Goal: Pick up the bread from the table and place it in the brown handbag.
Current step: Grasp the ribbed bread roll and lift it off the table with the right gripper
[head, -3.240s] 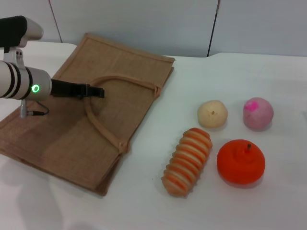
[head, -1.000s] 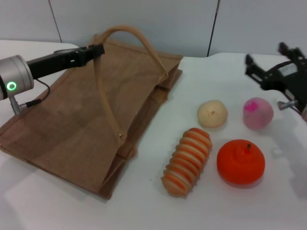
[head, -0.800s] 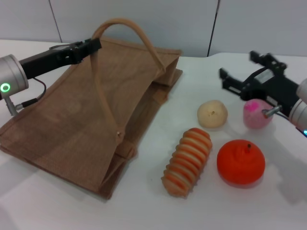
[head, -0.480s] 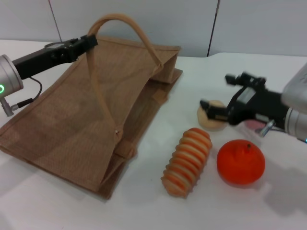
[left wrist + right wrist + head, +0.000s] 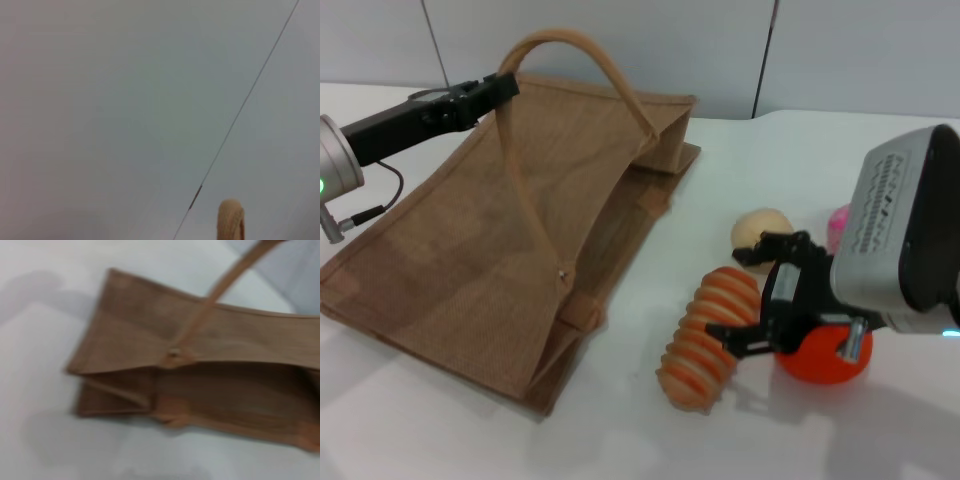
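Observation:
The bread [image 5: 705,340], a ridged loaf with orange and cream stripes, lies on the white table [image 5: 440,430] right of the brown handbag [image 5: 490,250]. My left gripper [image 5: 498,87] is shut on one handbag handle [image 5: 570,45] and holds it up, so the bag's mouth gapes toward the bread. The open mouth shows in the right wrist view [image 5: 210,385]. The handle's tip shows in the left wrist view [image 5: 231,220]. My right gripper [image 5: 752,290] is open, just over the loaf's right side.
A pale round bun [image 5: 758,224] sits behind the bread. An orange fruit [image 5: 815,368] lies right of the bread, partly under my right arm. A pink item [image 5: 837,222] peeks out behind that arm.
My right arm has swung in from the far right, past the bun, and come down to the bread with its fingers open. The left gripper has closed on the handle and raised it.

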Motion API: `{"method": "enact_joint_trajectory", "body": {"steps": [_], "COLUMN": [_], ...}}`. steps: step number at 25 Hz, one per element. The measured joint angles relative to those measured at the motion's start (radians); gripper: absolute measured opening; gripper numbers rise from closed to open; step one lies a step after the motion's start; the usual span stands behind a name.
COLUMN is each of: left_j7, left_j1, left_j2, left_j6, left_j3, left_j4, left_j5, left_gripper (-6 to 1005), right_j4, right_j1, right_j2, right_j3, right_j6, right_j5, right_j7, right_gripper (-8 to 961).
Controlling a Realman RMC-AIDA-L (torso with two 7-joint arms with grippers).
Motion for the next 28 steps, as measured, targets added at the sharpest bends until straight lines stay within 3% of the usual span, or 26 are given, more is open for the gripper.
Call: {"method": "enact_joint_trajectory", "body": {"steps": [1, 3, 8, 17, 21, 28], "left_j7": [0.000, 0.000, 0.000, 0.000, -0.003, -0.005], "left_j1": [0.000, -0.001, -0.004, -0.007, -0.003, -0.001], "left_j2": [0.000, 0.000, 0.000, -0.002, -0.001, -0.001], "left_j6": [-0.001, -0.002, -0.006, -0.009, -0.009, -0.009], "left_j3": [0.000, 0.000, 0.000, 0.000, 0.000, 0.000], "left_j4": [0.000, 0.000, 0.002, 0.002, 0.002, 0.002], "left_j5": [0.000, 0.000, 0.000, 0.000, 0.000, 0.000], "left_gripper": [121, 121, 120, 120, 120, 121], "right_j4": [0.004, 0.019, 0.080, 0.151, 0.129, 0.017], "right_j1": [-0.001, 0.005, 0.058, 0.139, 0.150, 0.157], "right_j2": [0.028, 0.054, 0.060, 0.096, 0.111, 0.108], "right_j3": [0.037, 0.065, 0.042, -0.020, -0.006, 0.048], "right_j6": [-0.057, -0.121, -0.126, -0.093, -0.098, -0.243], "right_j5": [0.000, -0.007, -0.040, -0.153, -0.175, -0.103], "right_j7": [-0.051, -0.123, -0.216, -0.259, -0.153, 0.009], "right_gripper": [888, 889, 889, 888, 888, 888]}}
